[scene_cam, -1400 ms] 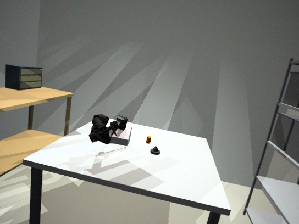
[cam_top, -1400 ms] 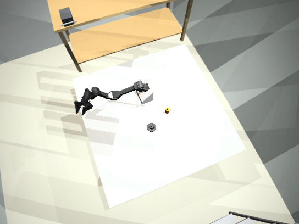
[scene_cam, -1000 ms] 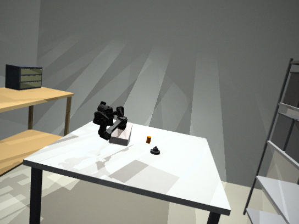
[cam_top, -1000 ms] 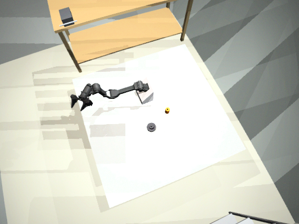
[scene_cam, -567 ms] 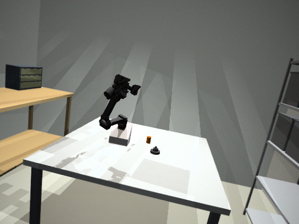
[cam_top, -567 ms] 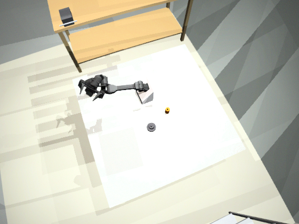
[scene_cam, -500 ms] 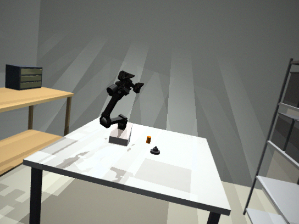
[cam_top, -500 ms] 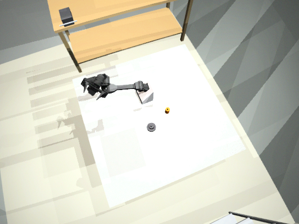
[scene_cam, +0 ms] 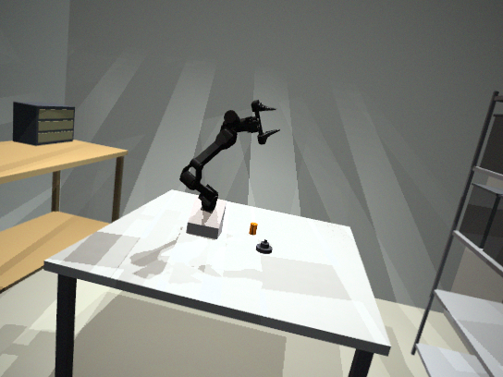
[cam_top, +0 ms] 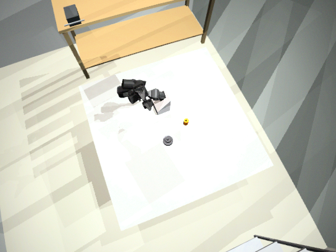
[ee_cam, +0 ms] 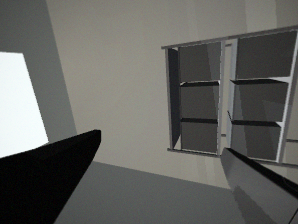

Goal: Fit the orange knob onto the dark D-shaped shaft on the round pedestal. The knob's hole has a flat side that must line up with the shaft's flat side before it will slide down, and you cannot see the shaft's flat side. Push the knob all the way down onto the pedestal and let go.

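The orange knob point(cam_top: 186, 122) point(scene_cam: 253, 228) stands upright on the white table, with a small dark mark on its top in the top view. The round dark pedestal point(cam_top: 165, 143) point(scene_cam: 263, 249) stands apart from it, nearer the table's middle, with the short dark shaft point(scene_cam: 265, 241) rising from its centre. The shaft's flat side cannot be made out. My gripper point(scene_cam: 277, 120) point(ee_cam: 160, 144) is open and empty, high above the table, its fingers pointing roughly sideways, far from knob and pedestal. Neither object shows in the wrist view.
The arm's base block point(cam_top: 163, 108) point(scene_cam: 203, 224) sits on the white table point(cam_top: 216, 139) point(scene_cam: 222, 282), near the knob. A wooden bench point(cam_top: 139, 34) point(scene_cam: 92, 150) with a drawer box point(cam_top: 71, 13) point(scene_cam: 43, 123) stands beyond the table. A metal shelf rack point(scene_cam: 455, 233) point(ee_cam: 220, 100) stands at the other side.
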{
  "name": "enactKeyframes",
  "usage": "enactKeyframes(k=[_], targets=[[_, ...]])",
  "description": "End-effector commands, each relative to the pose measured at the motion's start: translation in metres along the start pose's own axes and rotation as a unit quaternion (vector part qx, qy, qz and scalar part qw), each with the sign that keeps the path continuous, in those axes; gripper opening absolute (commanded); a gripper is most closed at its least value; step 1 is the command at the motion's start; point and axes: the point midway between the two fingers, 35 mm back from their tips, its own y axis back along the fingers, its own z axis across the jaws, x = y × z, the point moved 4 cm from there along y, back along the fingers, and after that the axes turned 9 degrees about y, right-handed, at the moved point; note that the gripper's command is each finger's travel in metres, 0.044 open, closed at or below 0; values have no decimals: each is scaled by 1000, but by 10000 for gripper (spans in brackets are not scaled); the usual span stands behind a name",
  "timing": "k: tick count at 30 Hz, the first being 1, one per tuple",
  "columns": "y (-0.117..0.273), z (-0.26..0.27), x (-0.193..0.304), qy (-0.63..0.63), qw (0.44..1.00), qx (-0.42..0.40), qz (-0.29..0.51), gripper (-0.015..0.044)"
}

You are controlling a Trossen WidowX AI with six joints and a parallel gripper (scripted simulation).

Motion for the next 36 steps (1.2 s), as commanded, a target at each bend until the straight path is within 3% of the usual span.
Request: enactKeyframes(k=[1,10,19,29,36], targets=[[-16,-20,49,59,996,34,53,440],[-38,-101,166,213,945,142,203,440],[-21,-215,253,342,830,264,354,440],[47,-343,300,436,617,407,513,440],[118,-417,297,468,404,501,606,440]])
